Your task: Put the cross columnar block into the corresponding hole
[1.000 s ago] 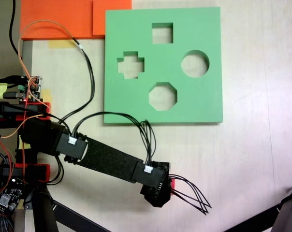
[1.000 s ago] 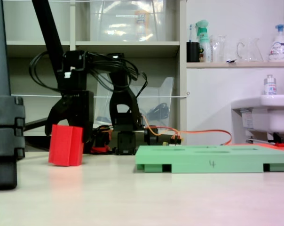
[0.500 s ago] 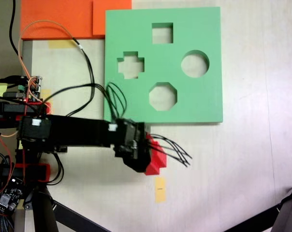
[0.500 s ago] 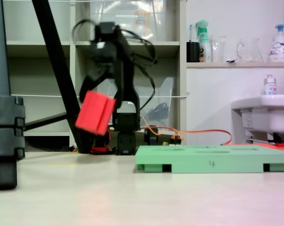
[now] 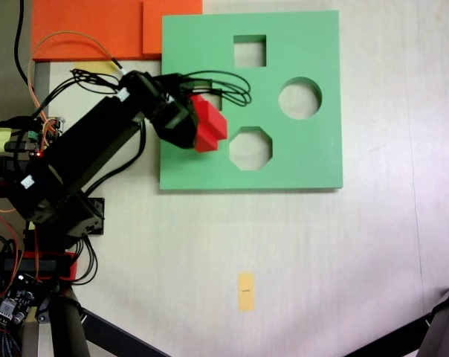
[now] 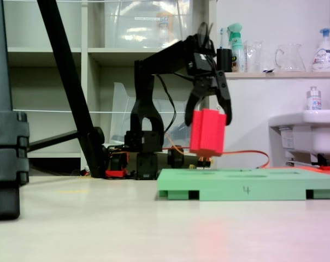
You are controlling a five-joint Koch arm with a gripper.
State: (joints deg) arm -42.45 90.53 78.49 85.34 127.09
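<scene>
Halfway done, by my judgement: gripper clamps the cross columnar block, raised above the green board. Lowering into the corresponding hole remains.

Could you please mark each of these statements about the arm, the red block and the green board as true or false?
1. The gripper holds the red cross block clear above the green board. True.
2. The block is already seated in the plus-shaped cutout. False: in both fixed views it hangs in the air, not yet inserted.
3. The board has a square cutout, a round cutout and an octagonal cutout. True.
4. A yellow tape strip lies on the green board. False: it lies on the table, off the board.
5. The gripper is open and empty. False: it is shut on the block.
</scene>
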